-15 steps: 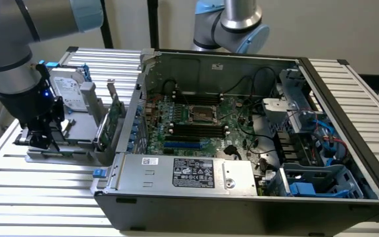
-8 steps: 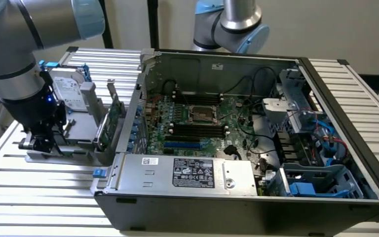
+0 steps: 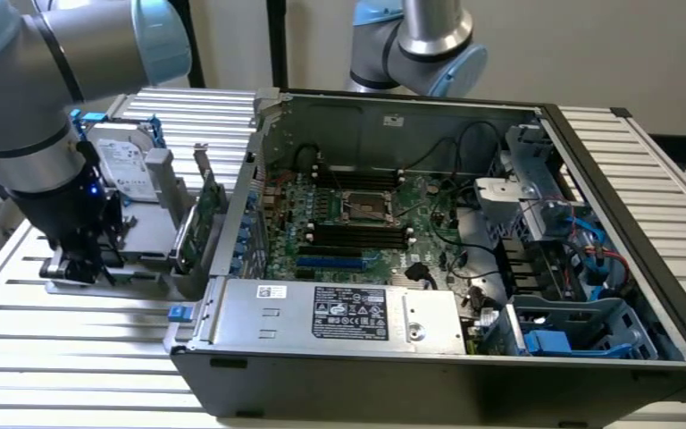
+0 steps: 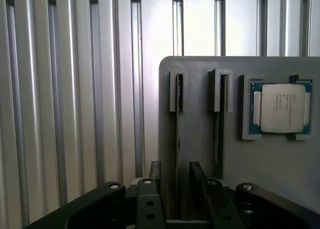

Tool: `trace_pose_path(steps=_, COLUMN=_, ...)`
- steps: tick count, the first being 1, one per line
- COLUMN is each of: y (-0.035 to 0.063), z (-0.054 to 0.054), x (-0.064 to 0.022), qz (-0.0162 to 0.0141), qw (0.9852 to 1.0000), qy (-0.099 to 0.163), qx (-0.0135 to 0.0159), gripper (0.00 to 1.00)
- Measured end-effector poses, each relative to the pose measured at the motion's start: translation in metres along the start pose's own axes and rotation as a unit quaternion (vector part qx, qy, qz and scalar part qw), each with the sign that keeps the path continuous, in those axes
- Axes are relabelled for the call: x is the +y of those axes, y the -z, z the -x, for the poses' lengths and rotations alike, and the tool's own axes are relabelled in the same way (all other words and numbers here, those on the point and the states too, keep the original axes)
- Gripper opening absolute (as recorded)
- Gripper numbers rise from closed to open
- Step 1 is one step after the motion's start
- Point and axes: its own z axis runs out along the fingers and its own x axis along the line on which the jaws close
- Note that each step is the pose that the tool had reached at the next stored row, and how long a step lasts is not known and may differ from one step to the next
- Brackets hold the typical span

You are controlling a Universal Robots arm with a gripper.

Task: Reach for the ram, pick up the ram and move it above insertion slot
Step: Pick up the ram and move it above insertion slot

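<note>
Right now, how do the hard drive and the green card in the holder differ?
The hard drive is silver and blocky; the green card is a thin board. The hard drive stands farther from the case; the green card stands next to it. Both stand upright in the grey holder.

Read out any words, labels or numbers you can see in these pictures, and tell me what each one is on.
Nothing can be read with confidence.
Black label on the power supply: print too small to read.
White sticker beside it: too small to read.
Processor in the grey tray: faint print on its metal lid, too blurred to read.
Hard drive: label too blurred to read.
</note>
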Motion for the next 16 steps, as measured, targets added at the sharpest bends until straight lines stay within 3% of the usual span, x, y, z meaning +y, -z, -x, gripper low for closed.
trace_pose_path(steps=16, y=-0.0093, z=0.0047, x=0.0008, qz=-0.0002, qw=1.0, qy=0.0, qx=0.0, gripper=0.36)
